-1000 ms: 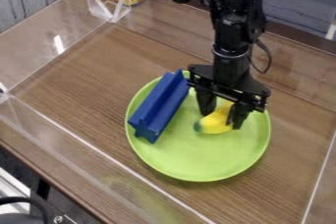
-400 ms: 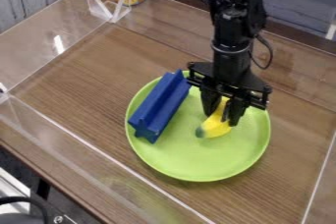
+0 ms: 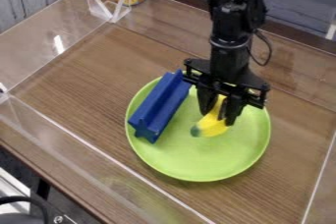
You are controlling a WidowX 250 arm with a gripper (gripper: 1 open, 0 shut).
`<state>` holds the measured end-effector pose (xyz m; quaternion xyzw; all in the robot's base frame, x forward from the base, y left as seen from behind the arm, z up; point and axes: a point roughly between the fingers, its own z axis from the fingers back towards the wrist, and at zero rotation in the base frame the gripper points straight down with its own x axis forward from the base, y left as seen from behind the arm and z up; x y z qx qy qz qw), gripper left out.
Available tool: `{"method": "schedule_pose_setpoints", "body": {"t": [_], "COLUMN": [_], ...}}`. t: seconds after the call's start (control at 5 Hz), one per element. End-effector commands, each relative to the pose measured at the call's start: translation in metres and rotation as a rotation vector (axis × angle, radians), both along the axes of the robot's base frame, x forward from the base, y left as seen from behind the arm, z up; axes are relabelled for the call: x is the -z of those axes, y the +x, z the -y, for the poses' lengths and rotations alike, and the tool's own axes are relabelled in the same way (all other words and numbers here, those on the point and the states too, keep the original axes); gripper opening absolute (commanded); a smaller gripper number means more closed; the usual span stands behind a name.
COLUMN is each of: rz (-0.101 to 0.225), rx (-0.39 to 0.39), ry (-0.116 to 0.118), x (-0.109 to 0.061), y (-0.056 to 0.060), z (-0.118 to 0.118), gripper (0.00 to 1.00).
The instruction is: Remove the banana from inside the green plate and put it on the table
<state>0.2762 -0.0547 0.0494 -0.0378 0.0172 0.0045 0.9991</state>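
Camera: end effector (image 3: 218,116) now clamps banana (image 3: 214,125), as earlier.

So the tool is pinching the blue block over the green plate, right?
Not quite. The camera view shows the tool closed on the yellow banana over the green plate. The blue block lies untouched on the plate's left side.

Bright, even overhead lighting gives soft, short shadows under the blue block (image 3: 160,105) on the green plate (image 3: 197,159), white glare streaks on the clear acrylic walls (image 3: 53,43), and low resolution softens all fine detail.
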Motion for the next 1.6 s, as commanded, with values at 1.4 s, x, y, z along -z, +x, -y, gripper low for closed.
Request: {"method": "schedule_pose_setpoints", "body": {"t": [1.4], "rz": [0.123], "rx": [0.008], "ry": [0.083], "x": [-0.114], "y": [-0.013], "z": [-0.134], "gripper": [0.00]}}
